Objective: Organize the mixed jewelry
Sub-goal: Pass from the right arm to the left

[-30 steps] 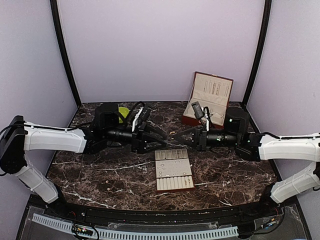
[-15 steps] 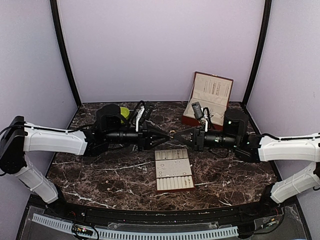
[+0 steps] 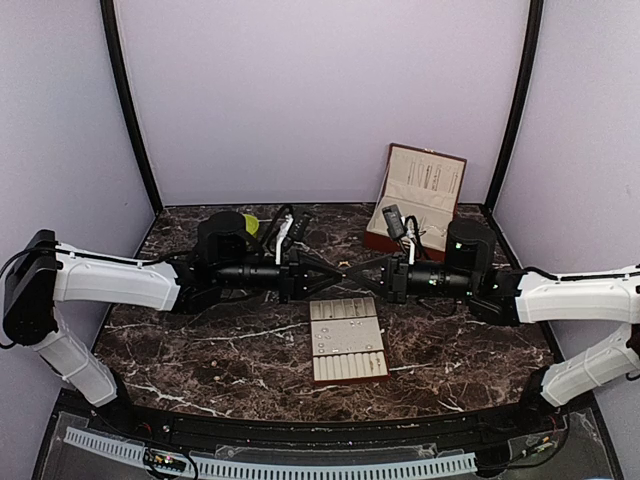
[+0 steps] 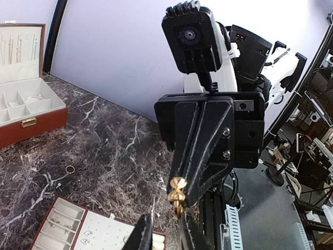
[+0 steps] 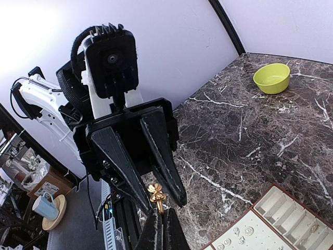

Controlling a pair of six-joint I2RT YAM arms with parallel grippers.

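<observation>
Worktop (image 3: 200,350), dark veined marble.

Jewelry box (image 4: 36,125): far right corner, red-brown, lid up. Thin chains lie on the lid lining (image 3: 428,178). Pale divided compartments, with something whitish in one; too small to name.

Tray (image 3: 350,379): beige, brown-edged, mid-worktop toward the near edge. Small silvery pieces (image 3: 336,308) sit in the far compartments, tiny studs dot the flat middle panel, and there is a row of slots at the near end.

Lime-green bowl (image 5: 272,85): far left, partly behind the left arm in the top view.

Loose ring (image 4: 69,169): flat on the marble between box and tray.

Both arms meet tip to tip in the air above the tray's far edge.

Right gripper (image 4: 181,191): clamped tight on a small gold piece (image 5: 156,196), knot-shaped.

The piece sticks out past the fingertips. Its long axis stands roughly upright, across the fingers, knotted end up.

Left gripper (image 5: 162,204): fingers narrowly apart, one either side of the piece, gaps showing, no grip seen.
</observation>
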